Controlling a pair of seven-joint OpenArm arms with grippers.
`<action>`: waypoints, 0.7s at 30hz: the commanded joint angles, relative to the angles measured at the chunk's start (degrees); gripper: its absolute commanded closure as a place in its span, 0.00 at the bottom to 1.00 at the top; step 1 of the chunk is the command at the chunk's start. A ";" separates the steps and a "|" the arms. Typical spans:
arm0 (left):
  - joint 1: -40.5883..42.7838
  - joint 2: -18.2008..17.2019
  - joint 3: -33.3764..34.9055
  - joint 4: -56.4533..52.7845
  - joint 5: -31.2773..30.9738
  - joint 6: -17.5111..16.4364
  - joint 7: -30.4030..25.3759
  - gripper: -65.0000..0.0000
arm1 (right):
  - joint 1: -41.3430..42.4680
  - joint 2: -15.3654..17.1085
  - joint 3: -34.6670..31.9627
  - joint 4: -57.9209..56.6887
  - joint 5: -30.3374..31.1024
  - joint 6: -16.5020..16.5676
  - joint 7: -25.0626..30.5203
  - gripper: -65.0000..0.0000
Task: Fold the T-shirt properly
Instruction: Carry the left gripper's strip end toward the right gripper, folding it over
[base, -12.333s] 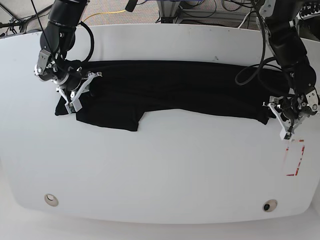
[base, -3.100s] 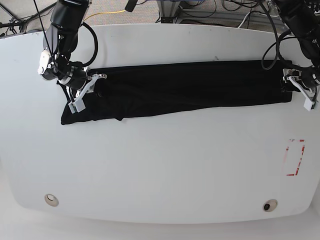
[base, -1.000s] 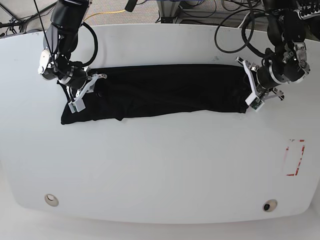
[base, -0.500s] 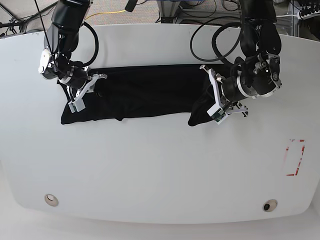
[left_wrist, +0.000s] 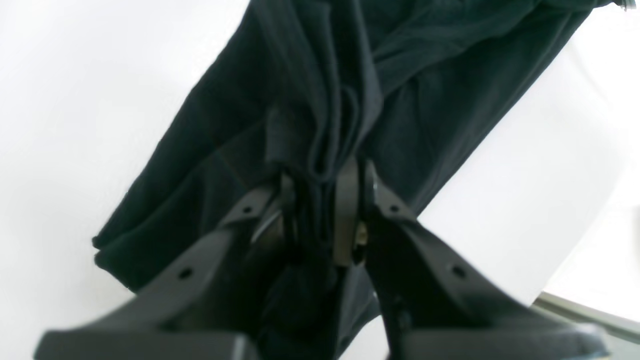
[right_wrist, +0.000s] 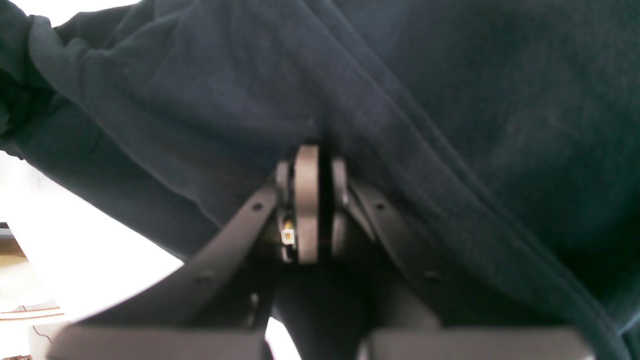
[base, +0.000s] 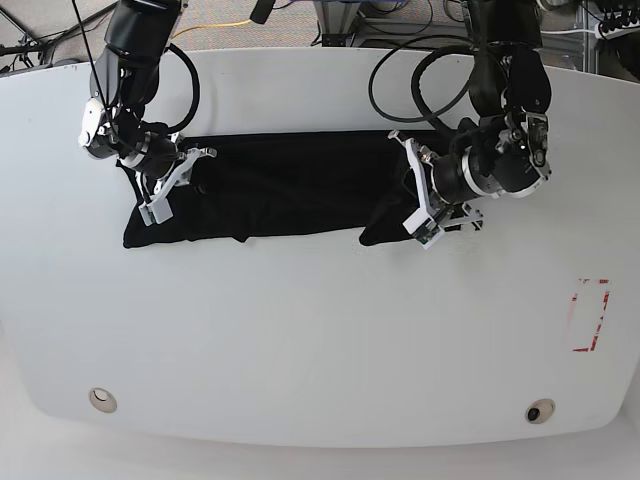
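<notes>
We judge the crosswise fold in hand — left gripper (base: 420, 190) pinching the T-shirt (base: 280, 185) hem, right gripper (base: 168, 180) pinching the far end — next, lay hem beside it.

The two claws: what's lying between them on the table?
Only the T-shirt lies between the right gripper and left gripper in the base view.

black t-shirt (base: 290, 185) lies as a long band, one end bunched and lifted.
</notes>
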 joint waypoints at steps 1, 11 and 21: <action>-0.99 0.35 -0.02 0.87 -1.11 -0.06 -1.32 0.93 | -0.37 0.11 -0.25 0.07 -3.57 -0.73 -3.14 0.95; -3.01 2.63 1.12 -0.01 -1.37 -0.06 -1.23 0.78 | -0.20 0.20 -0.52 0.07 -3.57 -0.73 -3.14 0.95; -7.32 5.53 4.64 0.96 -1.64 -0.06 7.12 0.47 | 0.86 0.29 -0.60 0.07 -3.57 -0.73 -3.40 0.95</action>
